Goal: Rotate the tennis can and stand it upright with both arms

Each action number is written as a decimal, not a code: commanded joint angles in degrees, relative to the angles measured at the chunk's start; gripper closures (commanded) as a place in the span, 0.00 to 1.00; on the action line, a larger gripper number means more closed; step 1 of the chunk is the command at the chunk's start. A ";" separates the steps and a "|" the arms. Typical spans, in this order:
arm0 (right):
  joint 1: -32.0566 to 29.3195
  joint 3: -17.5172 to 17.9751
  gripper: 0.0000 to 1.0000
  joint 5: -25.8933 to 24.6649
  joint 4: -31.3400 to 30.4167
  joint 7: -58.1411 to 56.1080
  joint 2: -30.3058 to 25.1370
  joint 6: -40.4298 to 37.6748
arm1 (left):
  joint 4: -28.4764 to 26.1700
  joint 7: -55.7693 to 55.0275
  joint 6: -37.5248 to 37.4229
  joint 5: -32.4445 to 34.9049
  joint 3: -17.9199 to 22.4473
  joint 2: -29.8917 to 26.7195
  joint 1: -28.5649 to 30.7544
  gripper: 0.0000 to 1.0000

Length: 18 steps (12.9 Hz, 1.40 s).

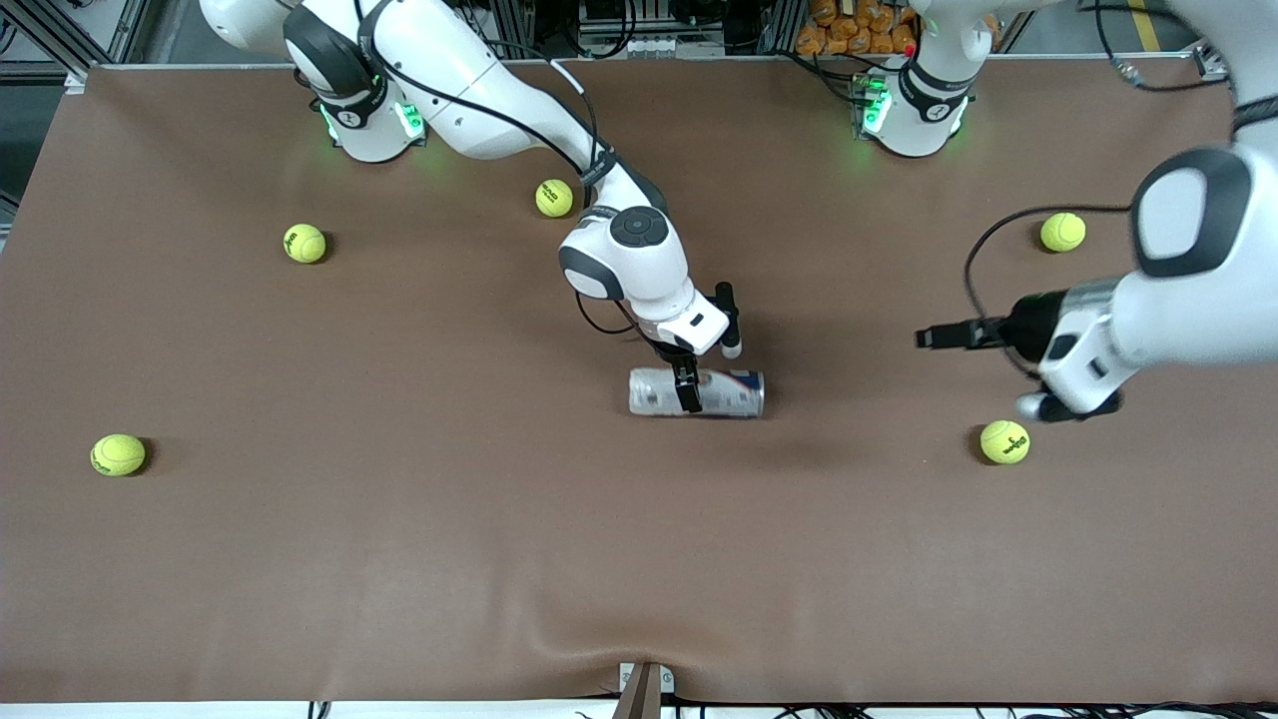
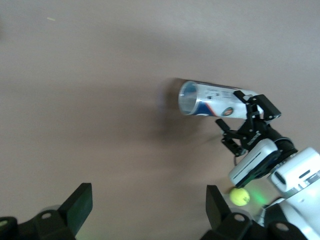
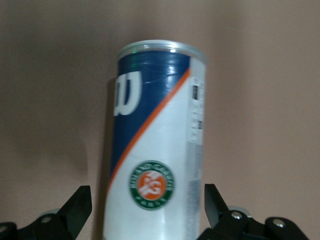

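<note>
The tennis can [image 1: 655, 395] lies on its side mid-table, somewhat nearer the front-camera edge. It appears empty: probably light, smooth-walled and prone to roll, so a mid-body hold looks safest. The right gripper [image 1: 687, 389] straddles it, fingers spread, not yet pinching. The left gripper [image 1: 934, 338] is moving near the left arm's end, fingers spread. Count: one can, five tennis balls [image 1: 305, 243].
</note>
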 commanded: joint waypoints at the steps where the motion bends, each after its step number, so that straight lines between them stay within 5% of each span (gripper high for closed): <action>1: -0.87 0.31 0.00 -0.18 -0.05 -0.75 -1.09 1.30 | -0.74 -0.91 3.32 -9.06 -0.35 4.23 -0.66 0.00; 4: -1.40 0.49 0.00 0.96 -0.14 0.04 -4.07 0.25 | -6.20 0.84 9.21 -22.69 -0.35 6.86 -0.84 0.00; 9: -6.83 0.14 0.00 10.53 -0.05 0.66 -8.91 -9.14 | -8.39 12.50 10.71 -39.93 -0.26 15.21 -0.84 0.00; 14: -19.57 0.22 0.00 11.60 -0.14 3.21 -10.40 -11.00 | -13.05 30.27 12.04 -49.08 -0.35 19.88 -1.45 0.00; 18: -24.95 -0.47 0.00 11.51 -0.66 6.35 -16.89 -21.34 | -13.59 37.14 13.78 -53.58 -0.26 23.31 -3.38 0.12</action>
